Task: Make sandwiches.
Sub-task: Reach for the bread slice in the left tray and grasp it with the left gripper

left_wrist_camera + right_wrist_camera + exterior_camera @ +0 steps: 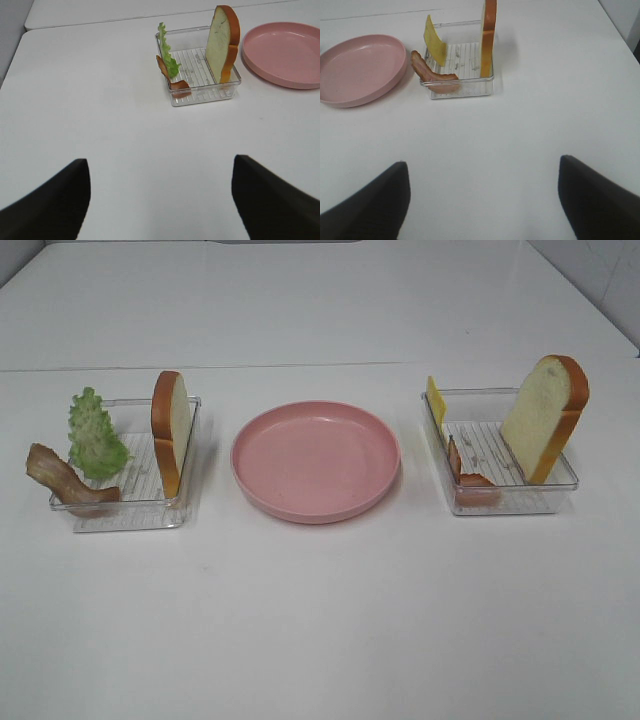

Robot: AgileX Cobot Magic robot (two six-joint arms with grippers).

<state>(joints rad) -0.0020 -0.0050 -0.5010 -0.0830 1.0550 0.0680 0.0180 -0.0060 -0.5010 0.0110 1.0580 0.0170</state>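
Observation:
The left clear tray (183, 510) holds an upright bread slice (171, 430), ruffled green lettuce (95, 435) and a brown bacon strip (62, 478). The right clear tray (520, 502) holds a leaning bread slice (543, 415), a yellow cheese square (436, 400) and a bacon strip (466, 475). No arm shows in the exterior high view. My left gripper (160, 200) is open and empty, well short of the left tray (202, 96). My right gripper (482, 200) is open and empty, well short of the right tray (462, 89).
A round pink plate (316, 460) stands bare between the two trays; it also shows in the left wrist view (285, 52) and the right wrist view (357, 67). A seam between table tops (300, 367) runs behind the trays.

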